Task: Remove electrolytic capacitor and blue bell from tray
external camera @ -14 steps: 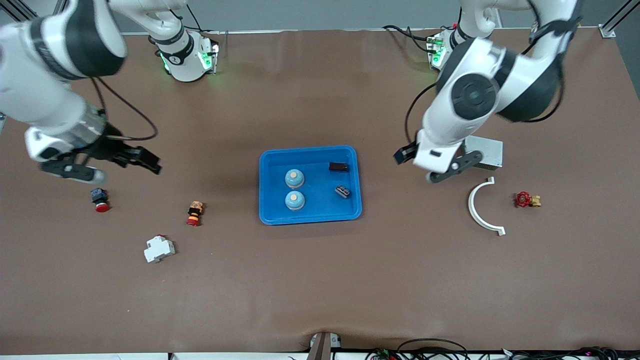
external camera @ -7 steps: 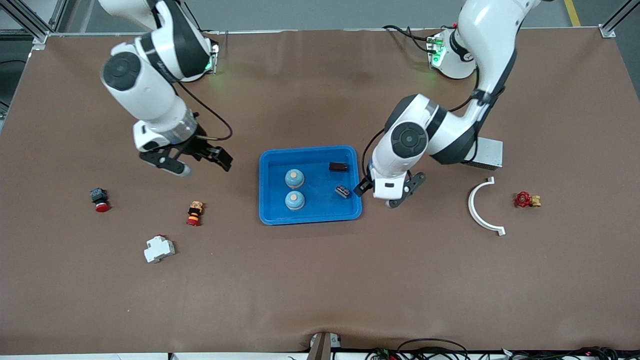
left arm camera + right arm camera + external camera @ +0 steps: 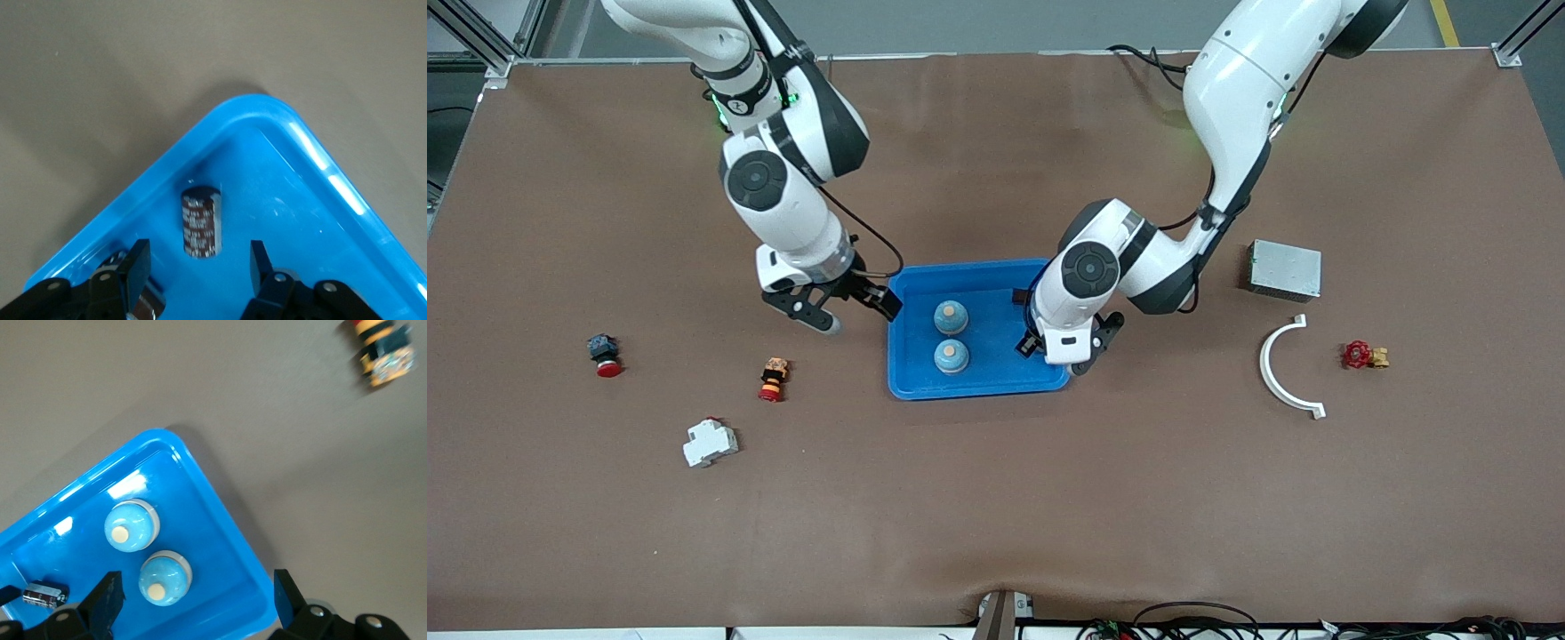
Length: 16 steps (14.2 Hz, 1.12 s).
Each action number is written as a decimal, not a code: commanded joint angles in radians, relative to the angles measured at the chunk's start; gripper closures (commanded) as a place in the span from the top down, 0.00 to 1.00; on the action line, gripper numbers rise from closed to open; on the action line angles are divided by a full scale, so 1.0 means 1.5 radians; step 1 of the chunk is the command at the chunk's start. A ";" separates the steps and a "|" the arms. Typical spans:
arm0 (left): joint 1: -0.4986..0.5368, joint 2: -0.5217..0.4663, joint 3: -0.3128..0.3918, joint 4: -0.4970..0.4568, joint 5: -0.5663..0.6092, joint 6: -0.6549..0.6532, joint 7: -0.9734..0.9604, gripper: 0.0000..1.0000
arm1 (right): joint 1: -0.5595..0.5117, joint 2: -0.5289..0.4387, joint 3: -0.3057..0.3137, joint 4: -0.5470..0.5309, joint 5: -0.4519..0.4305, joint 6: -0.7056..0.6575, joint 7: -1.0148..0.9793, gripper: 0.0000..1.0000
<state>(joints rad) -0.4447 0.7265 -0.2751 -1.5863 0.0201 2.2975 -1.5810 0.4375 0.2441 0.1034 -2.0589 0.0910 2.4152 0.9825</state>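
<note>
Front: my left gripper (image 3: 1056, 348) hangs over the blue tray (image 3: 978, 388), right gripper (image 3: 852, 311) over its other edge, two bells (image 3: 951, 316) between | Left wrist: fingers apart, capacitor (image 3: 201, 223) lying just ahead, unheld | Right wrist: fingers (image 3: 105, 595) spread wide, bells (image 3: 165, 579) between them below

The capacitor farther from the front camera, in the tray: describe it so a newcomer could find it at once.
Find the blue plastic tray mid-table. At its end toward the left arm, the small dark cylindrical capacitor lies on its side by the corner nearest that arm's base. Unlike the two round blue bells beside it, it is dark and lying flat.
</note>
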 commanded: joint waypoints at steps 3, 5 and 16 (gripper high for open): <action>-0.022 0.042 0.010 0.020 0.051 0.032 -0.071 0.69 | 0.071 0.093 -0.010 0.064 -0.125 0.009 0.174 1.00; -0.021 0.051 0.010 0.020 0.050 0.055 -0.073 0.69 | 0.088 0.136 -0.009 0.108 -0.161 0.009 0.227 1.00; 0.014 -0.059 0.023 0.011 0.063 -0.020 -0.069 0.00 | 0.146 0.229 -0.009 0.154 -0.160 0.023 0.257 1.00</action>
<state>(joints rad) -0.4496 0.7355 -0.2456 -1.5394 0.0927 2.3393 -1.6679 0.6435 0.5653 0.1013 -1.8471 -0.1245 2.4456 1.3381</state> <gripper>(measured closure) 0.661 0.000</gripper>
